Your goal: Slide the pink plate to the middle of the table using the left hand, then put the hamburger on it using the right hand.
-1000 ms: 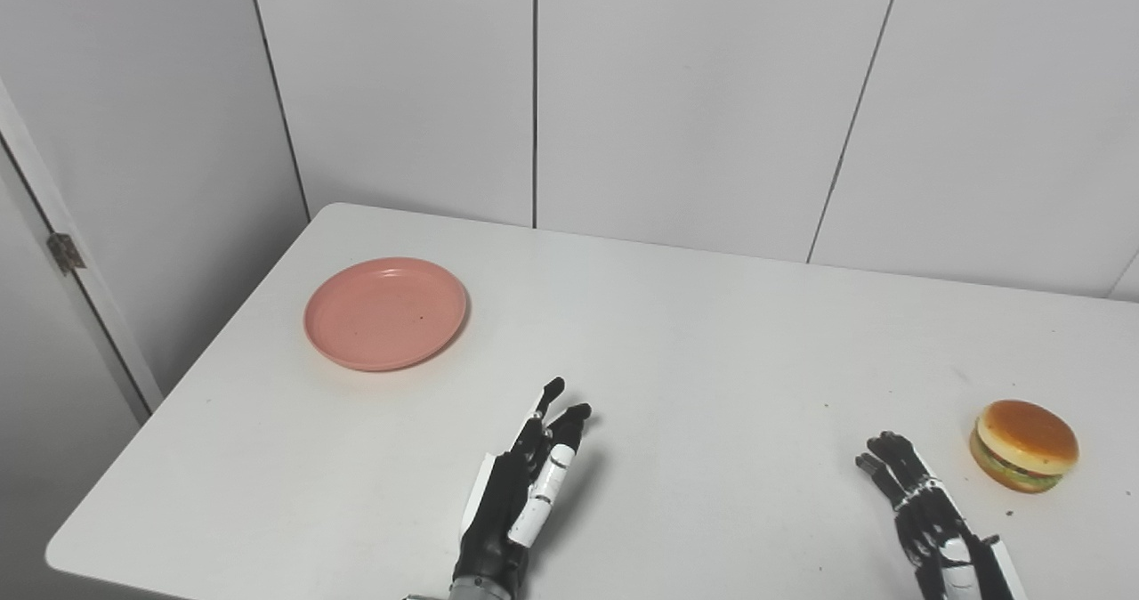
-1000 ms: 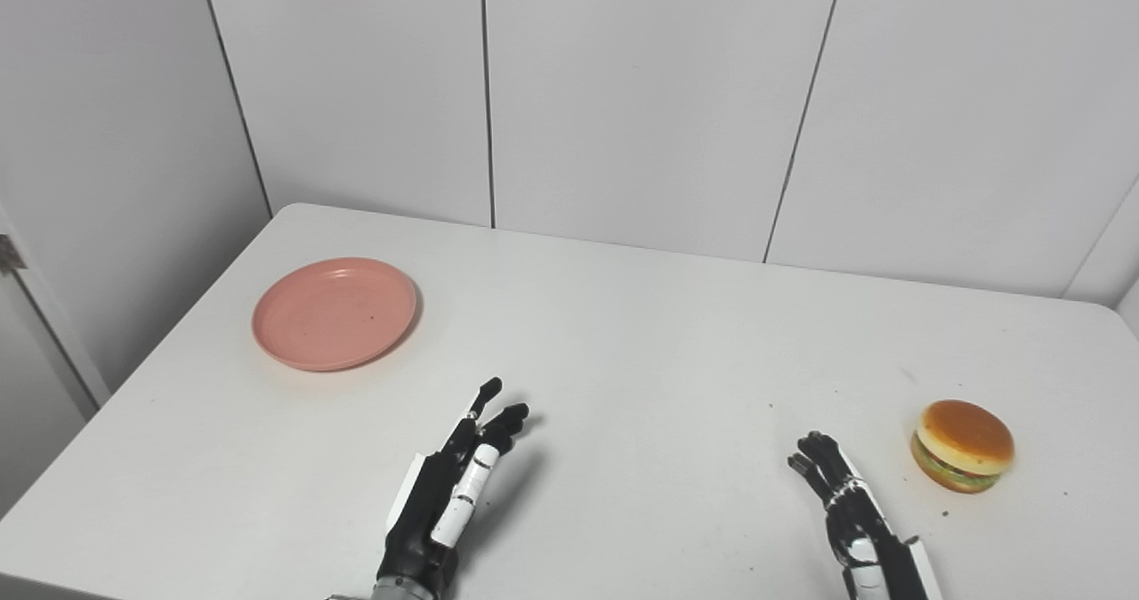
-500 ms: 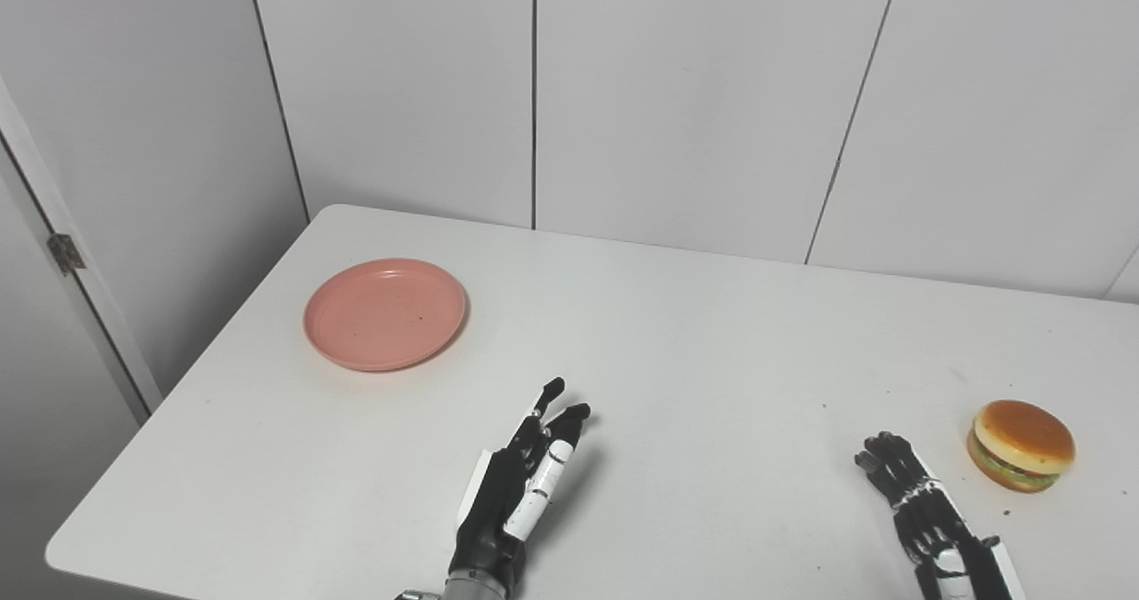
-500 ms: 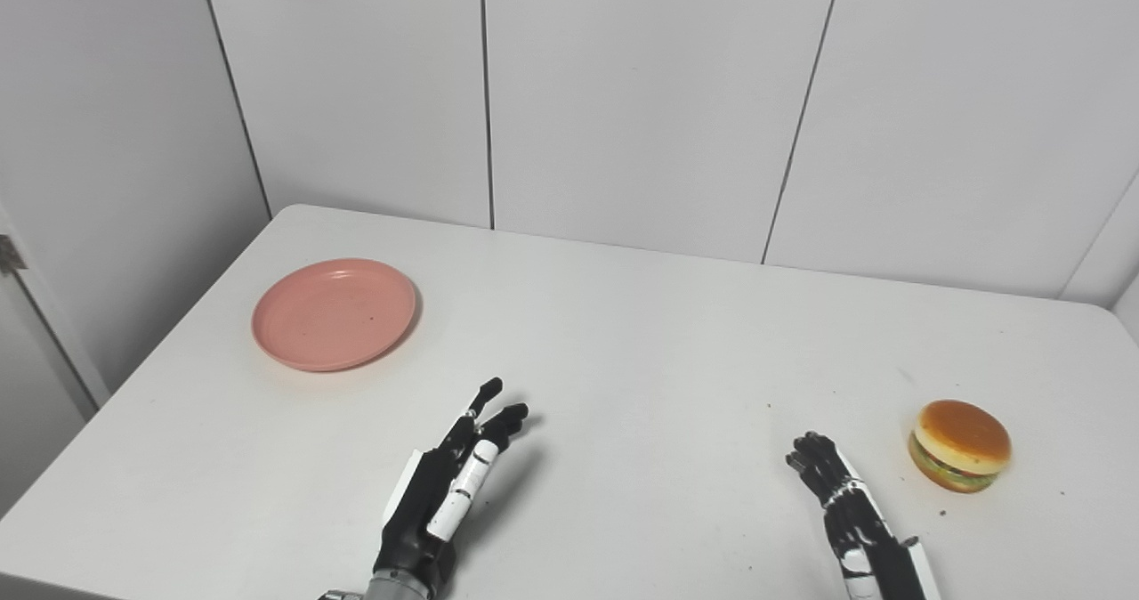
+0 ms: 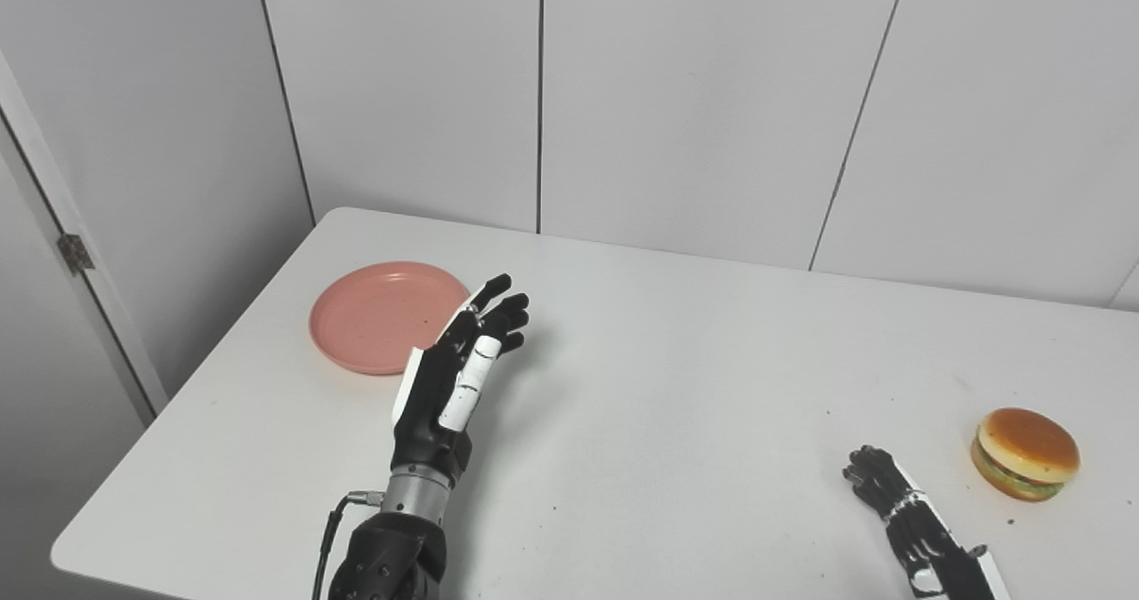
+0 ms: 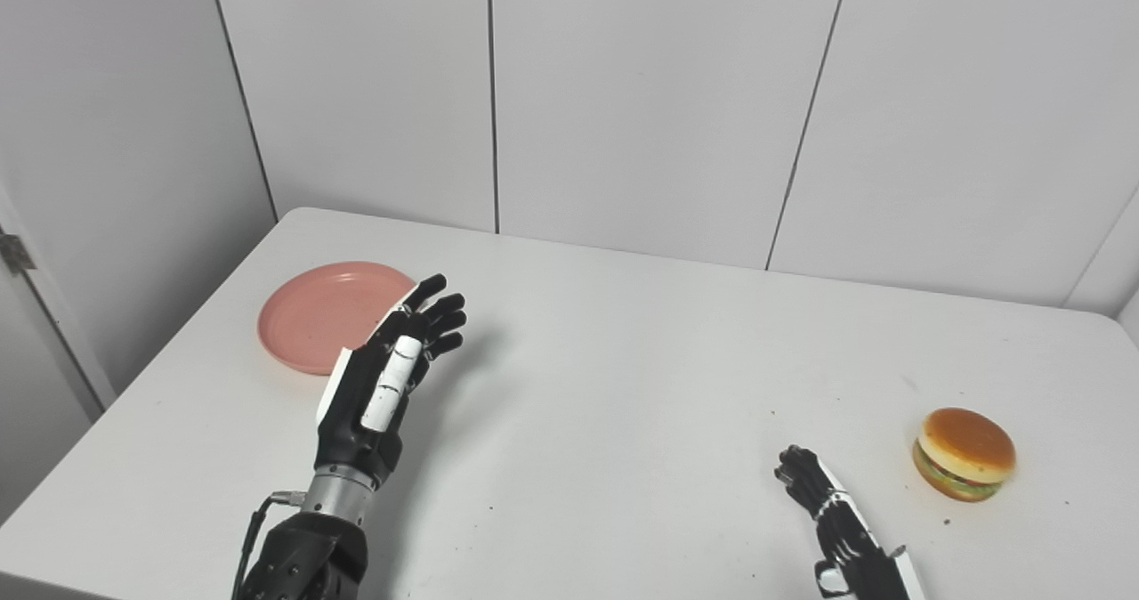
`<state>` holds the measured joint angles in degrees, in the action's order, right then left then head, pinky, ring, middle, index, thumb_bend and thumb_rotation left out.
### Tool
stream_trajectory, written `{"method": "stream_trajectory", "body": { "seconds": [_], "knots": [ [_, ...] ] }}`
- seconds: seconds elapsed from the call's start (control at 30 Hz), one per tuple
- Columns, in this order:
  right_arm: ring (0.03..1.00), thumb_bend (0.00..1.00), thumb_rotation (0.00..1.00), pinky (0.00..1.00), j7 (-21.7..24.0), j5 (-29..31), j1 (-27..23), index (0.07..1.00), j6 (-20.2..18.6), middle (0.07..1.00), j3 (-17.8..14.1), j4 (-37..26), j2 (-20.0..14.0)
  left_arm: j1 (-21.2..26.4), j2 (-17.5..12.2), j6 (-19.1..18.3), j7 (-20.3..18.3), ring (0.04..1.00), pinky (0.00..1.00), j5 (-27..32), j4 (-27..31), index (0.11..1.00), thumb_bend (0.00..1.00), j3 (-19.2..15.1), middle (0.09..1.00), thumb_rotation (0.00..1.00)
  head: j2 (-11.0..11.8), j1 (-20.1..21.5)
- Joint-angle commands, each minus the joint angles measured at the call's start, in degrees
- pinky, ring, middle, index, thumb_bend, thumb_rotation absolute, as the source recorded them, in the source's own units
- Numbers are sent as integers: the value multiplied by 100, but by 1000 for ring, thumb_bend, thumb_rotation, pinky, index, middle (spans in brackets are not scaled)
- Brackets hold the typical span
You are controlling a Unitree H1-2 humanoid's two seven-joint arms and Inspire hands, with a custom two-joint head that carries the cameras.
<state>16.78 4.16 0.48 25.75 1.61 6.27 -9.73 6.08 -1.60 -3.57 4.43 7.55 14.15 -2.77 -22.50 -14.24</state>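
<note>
My right hand (image 5: 899, 515) sits low at the lower right of the frame, fingers loosely curled and holding nothing, with the hamburger (image 5: 1025, 453) just up and right of it on the white table (image 5: 694, 386) — near, not touching. Further up, left of centre, my left hand (image 5: 458, 364) hangs raised, fingers spread (empty too), overlapping the right rim of the pink plate (image 5: 378, 315) — contact unclear. The plate lies in the table's upper-left part.
</note>
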Motion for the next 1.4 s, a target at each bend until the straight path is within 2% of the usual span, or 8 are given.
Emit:
{"method": "stream_trajectory", "body": {
  "seconds": [0.0, 0.17, 0.37, 0.53, 0.7, 0.97, 1.1, 1.37],
  "knots": [
    [876, 856, 972, 917, -217, -100, -199, 885, -195, 891, -109, 732, -92, 305, -122, -25, -71, 836, 816, -43, 300, 818, 865, -64, 833, 779, -18, 20],
    [866, 854, 964, 911, -208, -116, -219, 880, -122, 890, -108, 767, -71, 562, -352, -8, -76, 837, 806, -156, 294, 842, 871, -254, 855, 796, -16, 31],
    [863, 839, 961, 907, -216, -151, -229, 878, -96, 890, -96, 778, -83, 843, -617, 132, -40, 852, 823, -23, -99, 849, 841, -645, 873, 815, -22, 41],
    [863, 836, 970, 905, -237, -216, -232, 878, -60, 887, -90, 789, -96, 964, -723, 384, -75, 856, 835, 9, -480, 846, 853, -876, 883, 807, -33, 40],
    [862, 837, 970, 900, -277, -264, -215, 874, -66, 884, -65, 748, -85, 1141, -989, 637, -136, 887, 895, 53, -887, 864, 859, -1092, 921, 825, -51, 88],
    [862, 838, 979, 898, -308, -297, -195, 876, -61, 892, -48, 729, -94, 1564, -1425, 548, -196, 913, 923, 199, -1314, 907, 860, -1347, 945, 819, -58, 104],
    [858, 837, 979, 890, -301, -290, -200, 876, -19, 891, -46, 753, -97, 1848, -1648, 828, -216, 924, 929, 278, -1913, 929, 838, -1501, 950, 812, -60, 121],
    [857, 839, 975, 893, -320, -335, -161, 873, -60, 889, -41, 685, -98, 2314, -1883, 1193, -270, 927, 936, 438, -3242, 948, 904, -1757, 942, 812, -82, 152]
  ]
}}
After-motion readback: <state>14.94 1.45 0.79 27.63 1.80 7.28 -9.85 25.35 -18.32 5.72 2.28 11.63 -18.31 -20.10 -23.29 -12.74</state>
